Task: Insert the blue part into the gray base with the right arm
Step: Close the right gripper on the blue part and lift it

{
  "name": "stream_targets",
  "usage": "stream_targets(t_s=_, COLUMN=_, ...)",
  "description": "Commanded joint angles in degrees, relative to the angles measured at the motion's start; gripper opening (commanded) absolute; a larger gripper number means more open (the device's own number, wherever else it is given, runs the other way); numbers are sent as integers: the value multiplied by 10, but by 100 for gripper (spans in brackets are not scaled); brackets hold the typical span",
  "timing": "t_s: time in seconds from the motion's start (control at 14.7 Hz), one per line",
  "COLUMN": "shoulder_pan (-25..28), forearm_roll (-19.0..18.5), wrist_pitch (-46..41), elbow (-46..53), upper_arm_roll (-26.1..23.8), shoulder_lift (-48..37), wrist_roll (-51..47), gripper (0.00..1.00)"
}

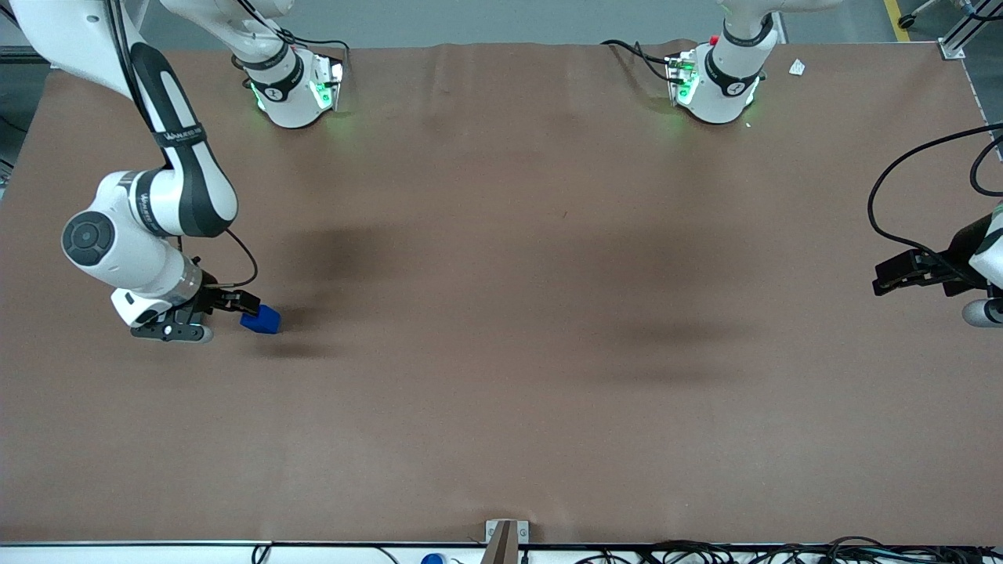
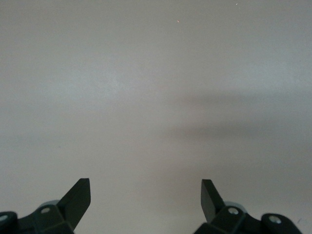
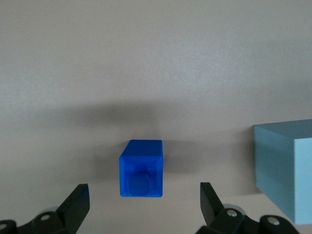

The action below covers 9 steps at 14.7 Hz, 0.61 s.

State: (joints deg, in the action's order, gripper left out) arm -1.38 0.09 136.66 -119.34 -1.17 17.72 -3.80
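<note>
Nothing is inserted yet. I see my right arm's gripper (image 1: 235, 301) at the front view's lower left, fingers spread, not gripping; the blue part (image 1: 261, 319) sits on the brown table (image 1: 517, 258) below them. The gray base (image 3: 287, 168) stands just beside it. Grasp, lift and insertion remain.

Right arm (image 1: 168, 196): white and round, with black-gray panels and small writing on a dark band.
Joint cap: a dark round disc on the white elbow.
Wrist: a shiny silver ring.
Cable: thin and black — it loops beside the wrist.
Hand (image 3: 145, 202): black, two pointed fingers (image 3: 78, 202) spread apart, small silver screws — low over the surface.
</note>
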Motion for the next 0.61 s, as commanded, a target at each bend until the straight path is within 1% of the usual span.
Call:
stream_targets(t_s=0.0, shoulder_pan=1, forearm_roll=6, wrist_pitch=23, elbow=-4, upper_arm_roll=-3, shoulder_lift=13, wrist_roll=-6, gripper=100)
stream_targets(t_s=0.54, shoulder_pan=1, forearm_roll=7, wrist_pitch=41, elbow=-5, upper_arm_roll=-4, shoulder_lift=46, wrist_roll=-7, gripper=100)
